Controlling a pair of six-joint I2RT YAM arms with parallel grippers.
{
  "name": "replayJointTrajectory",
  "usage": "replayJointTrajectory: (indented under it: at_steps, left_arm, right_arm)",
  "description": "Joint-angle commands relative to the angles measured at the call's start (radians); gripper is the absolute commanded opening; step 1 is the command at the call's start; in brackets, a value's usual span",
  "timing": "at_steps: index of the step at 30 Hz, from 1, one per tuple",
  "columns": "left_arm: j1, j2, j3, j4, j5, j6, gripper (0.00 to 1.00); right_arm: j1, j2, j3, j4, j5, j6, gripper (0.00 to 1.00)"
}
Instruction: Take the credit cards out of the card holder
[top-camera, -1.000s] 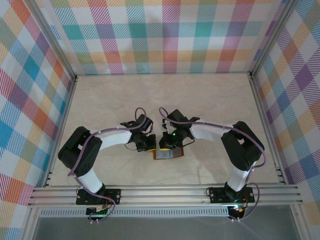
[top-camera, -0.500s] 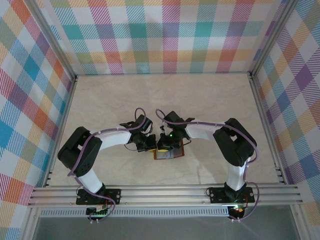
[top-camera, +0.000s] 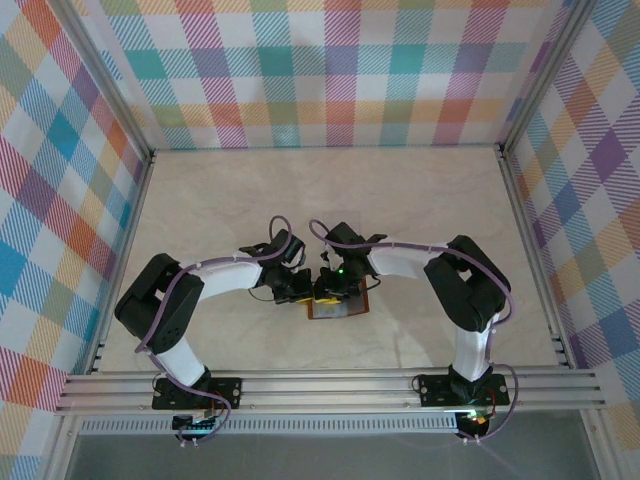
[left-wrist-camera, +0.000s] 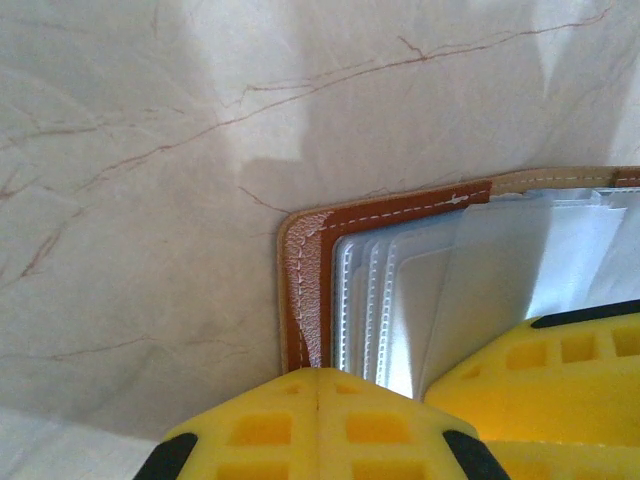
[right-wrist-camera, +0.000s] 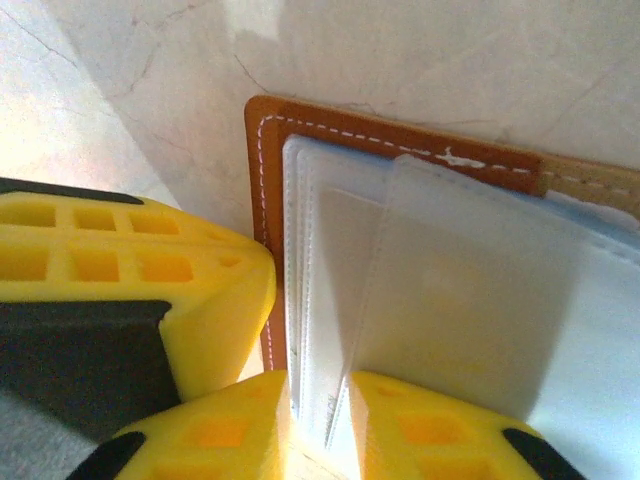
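1. Arms: the left arm (top-camera: 220, 272) rises from its base at 7 o'clock and the right arm (top-camera: 410, 262) from its base at 5 o'clock. Both elbow outward, then fold in, so the wrists meet just off the centre of the table (top-camera: 300, 190), toward 6 o'clock.
2. The left gripper (left-wrist-camera: 318, 385) points down at the 9 o'clock edge of the holder (left-wrist-camera: 300, 270). Its yellow fingers are pressed flush together, and nothing can be seen between them.
3. The right gripper (right-wrist-camera: 320, 405) points down just beside the left one, over the holder's 9 o'clock part. Its fingers are narrowly parted, with the edges of the sleeves (right-wrist-camera: 320, 300) running into the gap.
4. The holder lies open and flat on the table under both grippers, its brown stitched leather showing around one corner and along one edge.
5. Inside it is a stack of clear, pale sleeves, their edges fanned slightly. One pale sheet in the right wrist view lies on top of the rest; I cannot tell whether it is a card or a sleeve. I also cannot tell whether cards sit in the sleeves.
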Motion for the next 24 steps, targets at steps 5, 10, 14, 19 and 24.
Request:
replayJointTrajectory:
  at_steps: [5,10,14,19,24]
  left_arm:
    - [0.003,0.008,-0.027,-0.065,-0.027,-0.001,0.02]
    - [0.004,0.009,-0.021,-0.069,-0.026,-0.001,0.02]
    - [0.004,0.012,-0.013,-0.080,-0.028,0.002,0.02]
    - [0.004,0.017,-0.006,-0.081,-0.031,0.001,0.02]
    - [0.004,0.017,0.000,-0.086,-0.031,0.002,0.02]
  right_arm:
    - [0.005,-0.021,0.017,-0.144,0.150,-0.042,0.32]
    - [0.009,-0.036,0.040,-0.204,0.205,-0.059,0.37]
    - [0.011,-0.049,0.050,-0.241,0.245,-0.068,0.40]
    - [0.014,-0.072,0.066,-0.298,0.307,-0.079,0.42]
    - [0.014,-0.102,0.077,-0.355,0.374,-0.092,0.45]
